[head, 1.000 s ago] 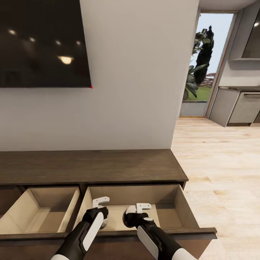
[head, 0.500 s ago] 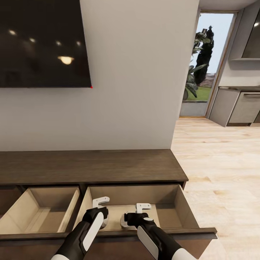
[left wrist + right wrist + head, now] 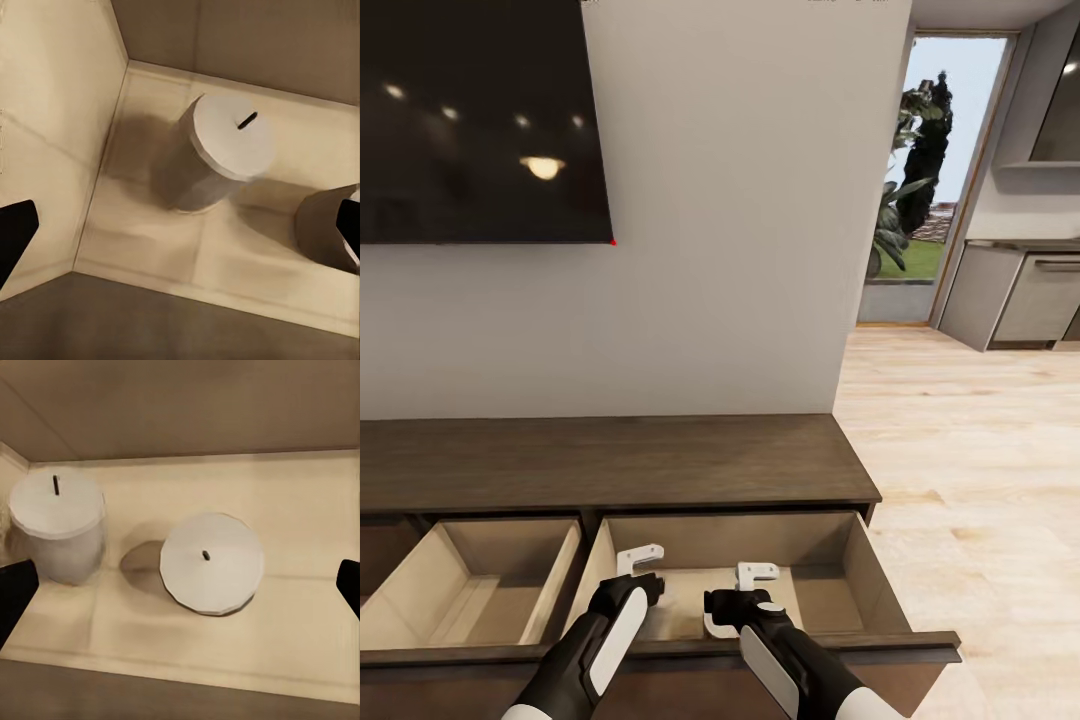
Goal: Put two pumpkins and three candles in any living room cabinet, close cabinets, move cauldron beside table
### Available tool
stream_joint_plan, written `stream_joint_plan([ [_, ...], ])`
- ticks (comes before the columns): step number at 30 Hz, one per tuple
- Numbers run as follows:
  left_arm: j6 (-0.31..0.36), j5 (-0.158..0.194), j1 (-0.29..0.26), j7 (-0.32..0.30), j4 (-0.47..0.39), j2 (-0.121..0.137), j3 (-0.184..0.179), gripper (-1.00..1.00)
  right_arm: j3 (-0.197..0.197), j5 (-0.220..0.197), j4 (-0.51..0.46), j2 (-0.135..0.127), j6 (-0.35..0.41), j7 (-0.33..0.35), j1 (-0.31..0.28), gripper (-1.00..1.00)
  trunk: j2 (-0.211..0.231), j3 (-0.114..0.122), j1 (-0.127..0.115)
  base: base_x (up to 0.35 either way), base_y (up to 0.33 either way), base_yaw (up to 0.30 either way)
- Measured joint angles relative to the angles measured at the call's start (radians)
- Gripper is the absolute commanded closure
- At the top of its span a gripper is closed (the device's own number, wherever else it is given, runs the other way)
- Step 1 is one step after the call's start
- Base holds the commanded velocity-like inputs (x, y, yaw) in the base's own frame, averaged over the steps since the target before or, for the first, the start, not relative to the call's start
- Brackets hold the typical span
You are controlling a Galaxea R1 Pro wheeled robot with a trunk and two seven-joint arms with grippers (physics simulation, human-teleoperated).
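Note:
The dark brown cabinet (image 3: 610, 460) has two drawers pulled out. Two whitish candles stand upright and apart on the right drawer's beige floor (image 3: 830, 600): one (image 3: 212, 562) below my right gripper (image 3: 745, 592), the other (image 3: 217, 154) near the drawer's corner below my left gripper (image 3: 643, 568). Both grippers hang open over this drawer with nothing between their dark fingertips (image 3: 15, 236) (image 3: 15, 592). In the head view my arms hide most of the candles. The pumpkins, cauldron and table are out of view.
The left drawer (image 3: 480, 590) stands open beside the right one. A black TV (image 3: 480, 120) hangs on the wall above the cabinet. Light wood floor (image 3: 980, 480) runs right toward a doorway (image 3: 935, 200) and grey kitchen units (image 3: 1020, 295).
Both candles left the grippers and dropped to the drawer floor. The arms have hardly moved.

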Motion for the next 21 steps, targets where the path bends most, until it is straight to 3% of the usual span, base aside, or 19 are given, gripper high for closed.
stream_joint_plan([
  [12, 0.002, 0.002, 0.000, -0.003, -0.006, 0.001, 0.005, -1.00, -0.001, -0.002, -0.005, 0.000, -0.002, 0.002, 0.000, -1.00, 0.084, 0.038, -0.046, 0.000, 0.000, 0.000],
  [17, 0.007, 0.059, 0.000, 0.000, -0.014, 0.003, 0.008, -1.00, -0.003, -0.003, -0.012, 0.000, -0.001, 0.001, 0.000, -1.00, 0.119, 0.053, -0.065, 0.000, 0.000, 0.000],
  [21, 0.010, 0.074, 0.000, 0.000, -0.015, 0.004, 0.008, -1.00, -0.006, -0.004, -0.013, 0.000, 0.009, 0.001, 0.000, -1.00, 0.147, 0.066, -0.081, 0.000, 0.000, 0.000],
])
